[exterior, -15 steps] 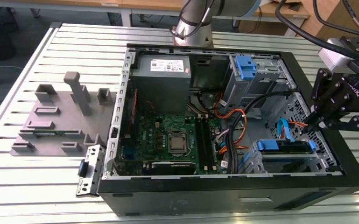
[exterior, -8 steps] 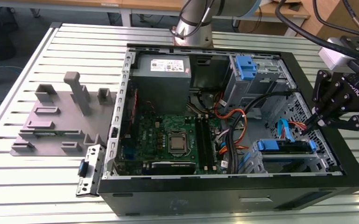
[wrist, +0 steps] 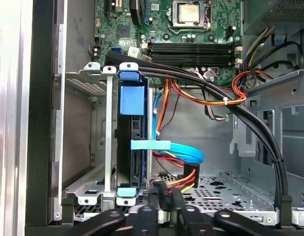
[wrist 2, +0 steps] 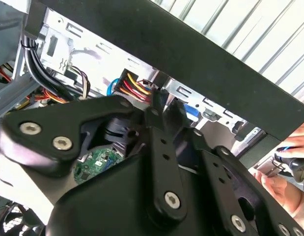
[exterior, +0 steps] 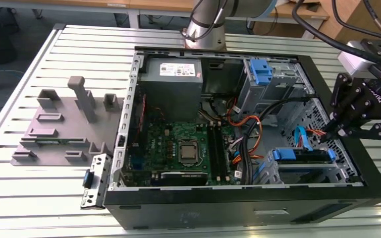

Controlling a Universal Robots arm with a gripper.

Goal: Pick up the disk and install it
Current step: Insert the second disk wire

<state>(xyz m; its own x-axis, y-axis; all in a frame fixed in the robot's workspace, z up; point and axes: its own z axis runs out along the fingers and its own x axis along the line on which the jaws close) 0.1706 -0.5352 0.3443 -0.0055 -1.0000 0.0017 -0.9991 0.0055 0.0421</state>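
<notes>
The disk sits on edge in the drive cage at the case's front corner on the exterior view's right, blue rails at both ends. In the first wrist view the disk stands upright in the metal cage, topped by a blue rail, with a blue data cable and a red-yellow-black power plug beside it. My gripper hangs over the case's right wall, just beside the cage. Its fingers are nearly shut and hold nothing, close to the power plug. In the second wrist view the gripper points at the cables.
The open black tower case holds a grey power-supply box, a motherboard, and a tall blue clip. A grey fixture lies on the slatted table. A person's hand is beyond the case wall.
</notes>
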